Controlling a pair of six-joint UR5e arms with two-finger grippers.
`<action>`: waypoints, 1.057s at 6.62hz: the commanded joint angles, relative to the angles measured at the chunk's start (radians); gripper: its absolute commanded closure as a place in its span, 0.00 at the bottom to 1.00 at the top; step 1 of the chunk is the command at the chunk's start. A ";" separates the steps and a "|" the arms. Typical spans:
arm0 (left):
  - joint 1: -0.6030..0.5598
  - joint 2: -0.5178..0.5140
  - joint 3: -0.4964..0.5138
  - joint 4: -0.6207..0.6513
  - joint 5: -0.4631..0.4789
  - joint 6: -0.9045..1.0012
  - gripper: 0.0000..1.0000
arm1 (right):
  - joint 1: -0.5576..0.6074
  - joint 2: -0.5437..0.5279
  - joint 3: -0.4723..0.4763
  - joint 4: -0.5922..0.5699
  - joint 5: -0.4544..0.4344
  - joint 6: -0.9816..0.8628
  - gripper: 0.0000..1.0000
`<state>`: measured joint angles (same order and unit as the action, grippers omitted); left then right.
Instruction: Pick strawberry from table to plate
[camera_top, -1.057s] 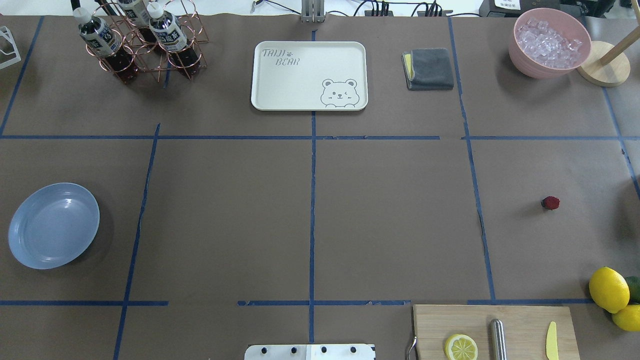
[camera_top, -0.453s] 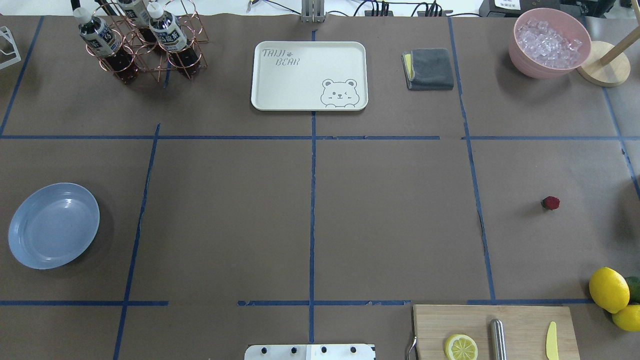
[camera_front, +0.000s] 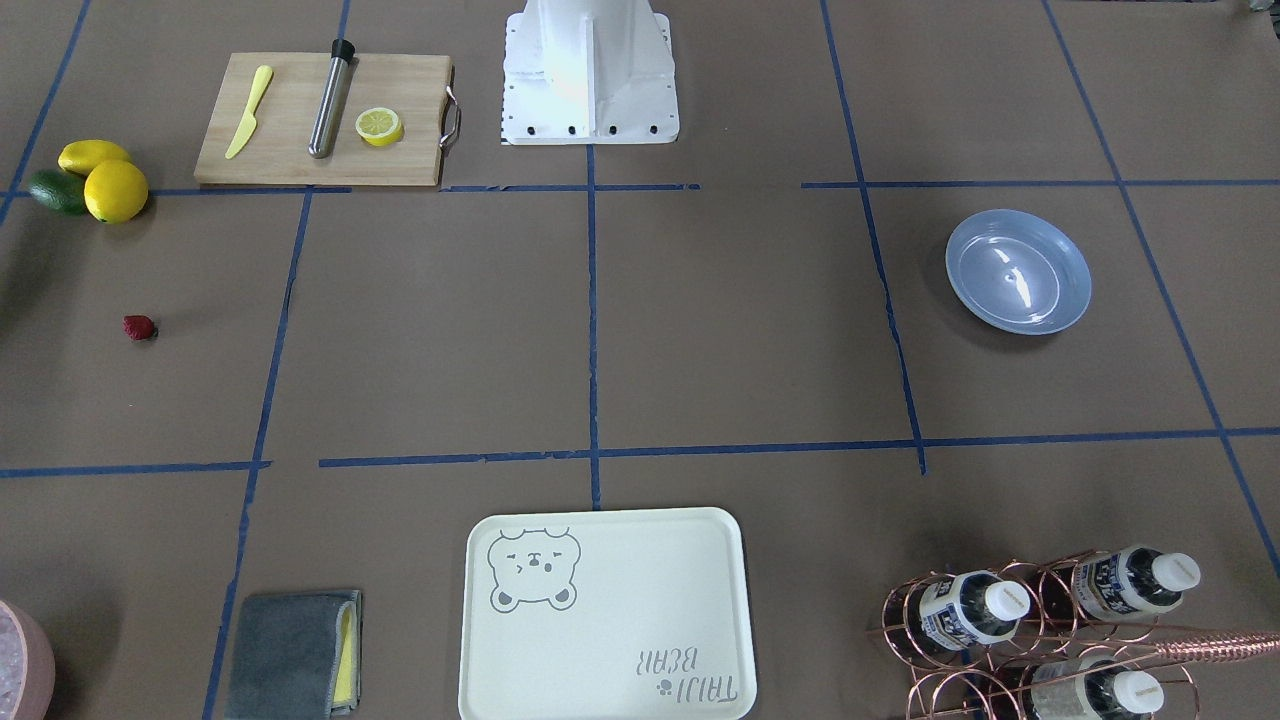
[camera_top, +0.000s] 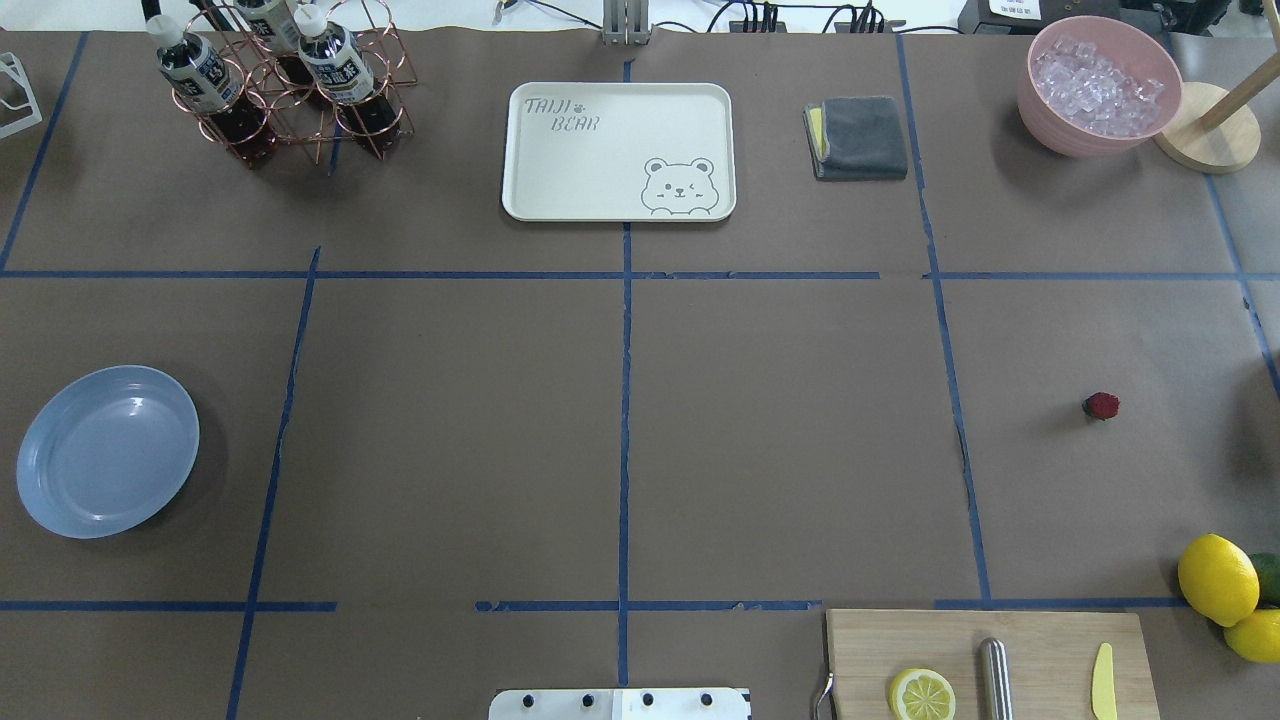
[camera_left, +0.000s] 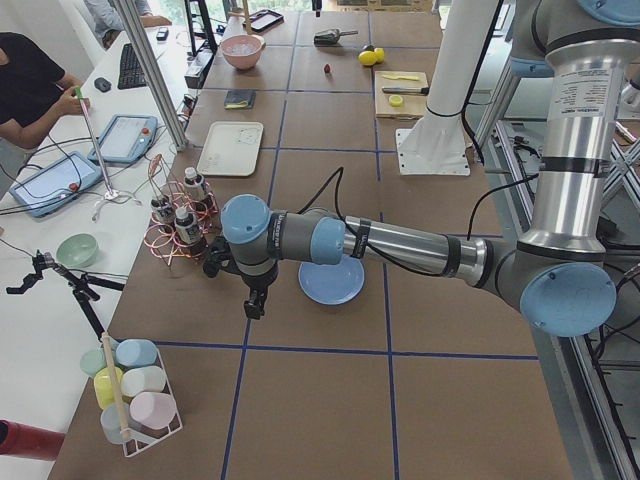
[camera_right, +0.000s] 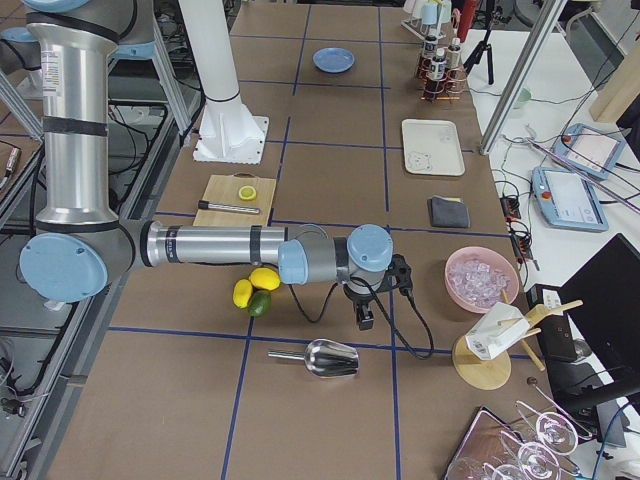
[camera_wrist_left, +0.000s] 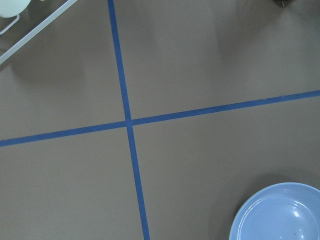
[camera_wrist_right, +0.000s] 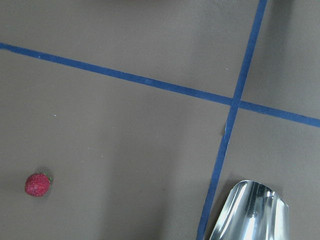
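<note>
The small dark-red strawberry (camera_top: 1101, 405) (camera_front: 139, 327) lies alone on the brown table (camera_top: 780, 430), far right in the overhead view. It also sits low left in the right wrist view (camera_wrist_right: 38, 184). The light-blue plate (camera_top: 107, 450) (camera_front: 1018, 271) (camera_wrist_left: 280, 215) rests at the far left with nothing on it. Only the side views show the grippers. The left gripper (camera_left: 254, 305) hangs beyond the plate (camera_left: 333, 285), over the table's left part. The right gripper (camera_right: 366, 320) hangs over the right part, past the lemons. I cannot tell whether either is open or shut.
A cream bear tray (camera_top: 618, 150), a copper bottle rack (camera_top: 290, 85), a grey cloth (camera_top: 858, 137) and a pink bowl of ice (camera_top: 1098, 85) line the far side. A cutting board (camera_top: 990, 665) and lemons (camera_top: 1217, 578) sit near right. A metal scoop (camera_right: 320, 358) lies near the right gripper.
</note>
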<state>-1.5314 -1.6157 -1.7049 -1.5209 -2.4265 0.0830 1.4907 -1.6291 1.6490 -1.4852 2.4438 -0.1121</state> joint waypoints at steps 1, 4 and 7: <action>0.195 0.007 -0.009 -0.045 0.006 -0.009 0.00 | -0.003 -0.005 0.024 0.002 0.017 0.000 0.00; 0.383 0.020 0.072 -0.259 0.042 -0.152 0.00 | -0.026 -0.005 0.025 0.002 0.070 0.003 0.00; 0.462 0.089 0.120 -0.507 0.127 -0.273 0.00 | -0.040 -0.003 0.025 0.002 0.070 0.008 0.00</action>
<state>-1.1054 -1.5453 -1.5940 -1.9679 -2.3093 -0.1463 1.4539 -1.6327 1.6736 -1.4834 2.5140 -0.1063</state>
